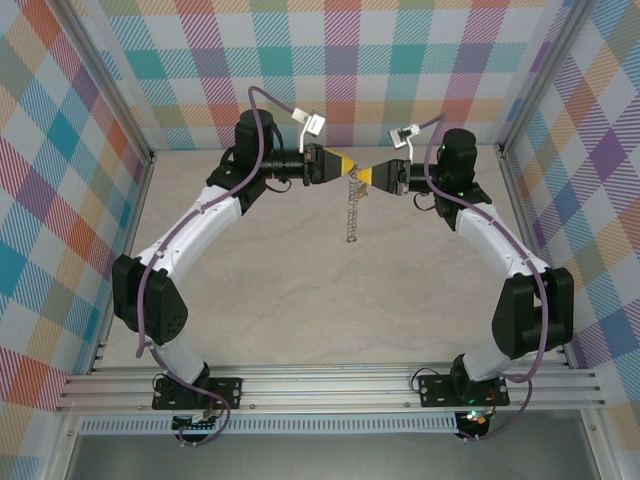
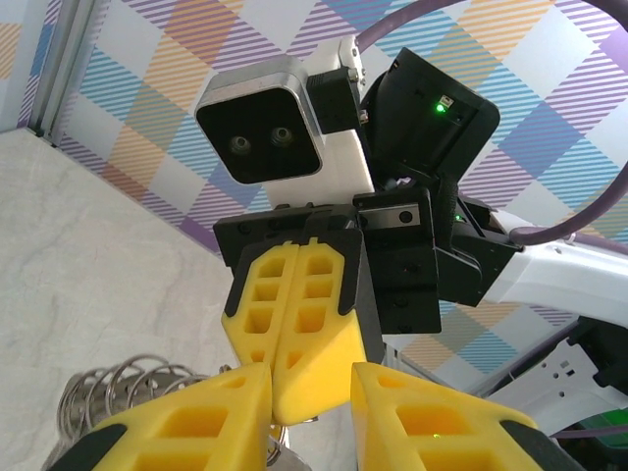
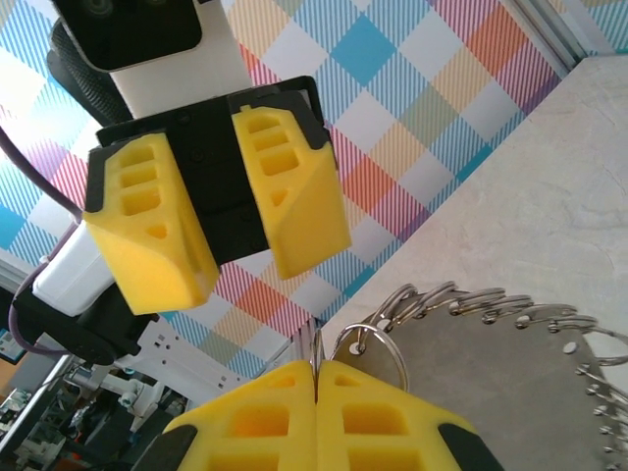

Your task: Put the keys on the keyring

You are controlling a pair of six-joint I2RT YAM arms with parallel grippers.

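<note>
One wrist view shows right fingers [image 3: 383,417] pinching the keyring [image 3: 424,294], left fingers [image 3: 299,196] apart; overhead, it dangles.

**Top external.** Fixed high, above and behind the arm bases. Looks down and forward across the whole table [image 1: 300,300] to the far plaid wall [image 1: 340,60]. Distant, wide view.

**Left wrist.** Sits close behind the left gripper [image 2: 312,392]. Faces right and downward, straight at the right gripper [image 2: 294,334], very near.

**Right wrist.** Sits close behind the right gripper. Faces left and downward at the left gripper, very near.

**Shared ground.** The far-centre spot where both grippers meet, with the keyring [image 1: 351,210], lies in all three views.
</note>
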